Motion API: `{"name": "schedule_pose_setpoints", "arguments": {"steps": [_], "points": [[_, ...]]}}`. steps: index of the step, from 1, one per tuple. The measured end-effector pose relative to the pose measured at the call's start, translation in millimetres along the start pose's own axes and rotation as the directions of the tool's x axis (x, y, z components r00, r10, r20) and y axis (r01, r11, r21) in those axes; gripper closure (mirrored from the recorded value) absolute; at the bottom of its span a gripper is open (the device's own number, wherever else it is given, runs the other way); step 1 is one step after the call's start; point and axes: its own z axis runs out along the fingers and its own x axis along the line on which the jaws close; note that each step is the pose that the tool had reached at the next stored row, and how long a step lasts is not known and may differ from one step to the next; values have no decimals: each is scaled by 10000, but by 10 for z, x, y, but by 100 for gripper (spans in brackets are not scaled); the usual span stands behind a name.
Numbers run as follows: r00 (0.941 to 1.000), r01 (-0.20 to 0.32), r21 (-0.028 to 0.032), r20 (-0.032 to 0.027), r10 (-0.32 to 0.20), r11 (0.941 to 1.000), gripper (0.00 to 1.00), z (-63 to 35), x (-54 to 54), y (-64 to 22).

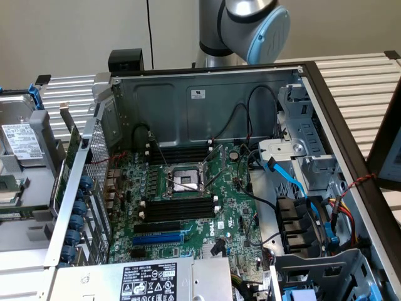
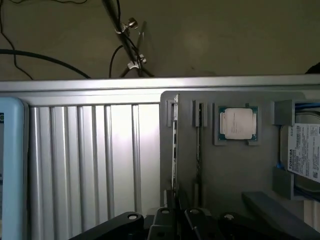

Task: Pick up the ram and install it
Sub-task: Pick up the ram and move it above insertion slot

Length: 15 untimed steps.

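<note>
Ram [image 2: 174, 145] looked light, stiff and fragile, standing edgewise in a grey tray [image 2: 235, 170]; best pinched by its edges. Whether the gripper [image 2: 177, 217] beside it held anything, I couldn't tell.

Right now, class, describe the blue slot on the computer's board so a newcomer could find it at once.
Find the open computer case and its green main board. Nearer the camera than the silver processor socket lie long black memory slots with white end clips, then a black slot, then the blue slot. It alone is blue; its neighbours are black.
</note>
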Motion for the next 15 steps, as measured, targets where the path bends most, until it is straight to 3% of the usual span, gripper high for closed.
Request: {"name": "schedule_pose_setpoints", "arguments": {"steps": [2,7,10,15], "points": [[9999,85,-3,60,-85,10000,86,-77,20,-8],[9991,226,-10,354,-226,9997,86,-272,68,-55],[9984,272,-11,491,-271,9996,86,-408,92,-108],[9983,292,-48,510,-289,9996,86,-610,111,-268]]}}
